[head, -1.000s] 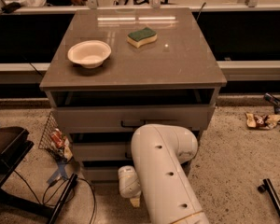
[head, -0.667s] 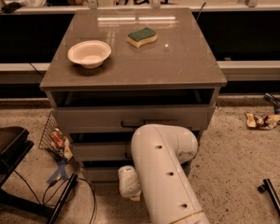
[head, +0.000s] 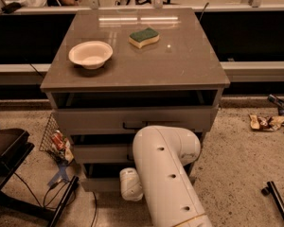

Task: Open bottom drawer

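Sitting lowest of three in the grey cabinet, bottom drawer (head: 97, 183): grey flat front, a dark gap above it, handle hidden.
Tool (head: 131, 184): white, rounded, low against the right part of that front, just left of the arm; released or clenched cannot be told.
Arm (head: 168, 174): thick, white, rising from the lower edge across the cabinet's front.
Middle drawer (head: 99, 152): directly above.
Top drawer (head: 94, 119): front standing forward of the cabinet.
Tabletop (head: 180, 65): grey, glossy.
Bowl (head: 90, 54): pale, left on tabletop.
Sponge (head: 144, 37): yellow with green top, behind and right of bowl, apart.
Wire basket (head: 57, 141): on the floor left of the cabinet.
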`<state>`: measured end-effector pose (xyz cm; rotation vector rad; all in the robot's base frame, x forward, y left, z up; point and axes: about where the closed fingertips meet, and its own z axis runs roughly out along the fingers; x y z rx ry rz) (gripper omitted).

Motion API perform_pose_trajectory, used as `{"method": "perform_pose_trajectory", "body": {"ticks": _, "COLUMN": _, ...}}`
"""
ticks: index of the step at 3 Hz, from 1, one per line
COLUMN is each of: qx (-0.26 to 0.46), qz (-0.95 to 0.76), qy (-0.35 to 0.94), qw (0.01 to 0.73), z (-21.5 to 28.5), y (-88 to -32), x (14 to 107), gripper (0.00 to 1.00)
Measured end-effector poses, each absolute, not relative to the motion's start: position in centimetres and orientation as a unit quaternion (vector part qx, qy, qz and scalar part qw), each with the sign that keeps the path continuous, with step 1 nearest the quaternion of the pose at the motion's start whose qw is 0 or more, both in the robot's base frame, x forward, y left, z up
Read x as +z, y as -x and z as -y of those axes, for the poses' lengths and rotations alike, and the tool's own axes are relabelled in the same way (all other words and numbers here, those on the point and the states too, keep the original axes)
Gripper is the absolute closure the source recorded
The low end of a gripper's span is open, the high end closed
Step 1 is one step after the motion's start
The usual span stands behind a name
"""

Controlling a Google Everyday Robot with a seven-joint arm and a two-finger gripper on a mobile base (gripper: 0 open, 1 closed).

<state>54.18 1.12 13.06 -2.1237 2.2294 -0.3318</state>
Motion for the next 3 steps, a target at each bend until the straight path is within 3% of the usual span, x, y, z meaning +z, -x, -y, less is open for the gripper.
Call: {"method": "perform_pose_trajectory", "body": {"ticks": 3, "qx": -0.114, "qz": -0.737, "qy": 0.665, "qw": 0.036, "z": 0.3, "y": -49.7, "x": 15.4, "gripper": 1.0}}
